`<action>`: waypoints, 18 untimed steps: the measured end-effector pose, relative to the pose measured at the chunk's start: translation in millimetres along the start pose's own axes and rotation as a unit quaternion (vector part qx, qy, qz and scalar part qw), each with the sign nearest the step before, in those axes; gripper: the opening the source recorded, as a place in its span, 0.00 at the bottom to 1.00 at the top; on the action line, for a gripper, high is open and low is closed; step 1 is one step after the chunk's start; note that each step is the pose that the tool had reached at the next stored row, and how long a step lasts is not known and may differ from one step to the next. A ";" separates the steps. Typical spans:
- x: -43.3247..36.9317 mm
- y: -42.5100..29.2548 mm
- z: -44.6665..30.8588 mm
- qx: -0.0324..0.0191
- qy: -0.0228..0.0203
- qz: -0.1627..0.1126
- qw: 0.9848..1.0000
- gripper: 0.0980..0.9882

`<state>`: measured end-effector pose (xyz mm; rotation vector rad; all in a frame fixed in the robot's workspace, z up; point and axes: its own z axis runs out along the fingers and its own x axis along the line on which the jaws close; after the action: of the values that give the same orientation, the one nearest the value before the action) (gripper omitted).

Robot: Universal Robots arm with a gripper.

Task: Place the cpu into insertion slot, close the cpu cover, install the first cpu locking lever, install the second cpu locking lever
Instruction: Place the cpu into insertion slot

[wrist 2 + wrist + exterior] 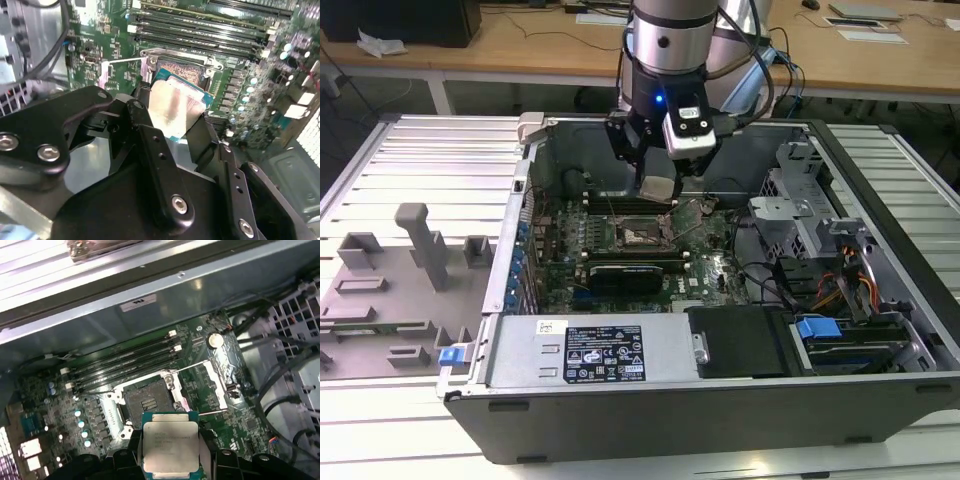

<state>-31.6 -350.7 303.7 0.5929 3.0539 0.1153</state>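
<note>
The end effector [656,186] hung inside the open case [620,400], closed on the cpu [170,449]. Its black fingers [131,455] pressed two opposite edges of the chip, and the metal top faced the camera in the first wrist view.

The slot [147,402] lay below the end effector and a little ahead of it, past the chip's free edge. In both wrist views the socket's frame and centre showed beyond that edge. By that the cpu was near the slot but apart from it, above it and not yet seated. The move in hand turned on that short offset, forward and down from the fingertips.

The cover [216,385] stood open, folded off to one side of the end effector's line to the slot. A thin wire lever [197,366] was raised clear of the frame, so nothing lay across the socket. Long black memory slots [125,367] ran just beyond the slot, on its far side from the end effector.

The cpu was a flat, nearly square chip with no marked long axis. It had a pale silver-beige top with faint print and a narrow teal-green board edge around it. In the first wrist view its edges ran roughly square with the socket frame. In the second wrist view it looked tilted rather than level, though how far could not be told. The slot was bare, with a dark frame and a glinting metallic centre.
</note>
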 end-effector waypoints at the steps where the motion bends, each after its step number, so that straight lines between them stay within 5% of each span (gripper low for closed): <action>1: 0.0 0.0 0.5 0.000 -0.001 0.015 1.000 0.50; 5: 0.0 -0.2 1.8 0.001 -0.004 0.057 0.998 0.50; 9: 0.1 -0.2 2.9 0.002 -0.008 0.101 0.995 0.50; 12: 0.1 -0.3 3.9 0.002 -0.011 0.137 0.991 0.50; 18: 0.1 -0.5 5.8 0.003 -0.017 0.214 0.977 0.50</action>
<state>-31.6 -350.7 297.9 1.2279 2.8422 0.1022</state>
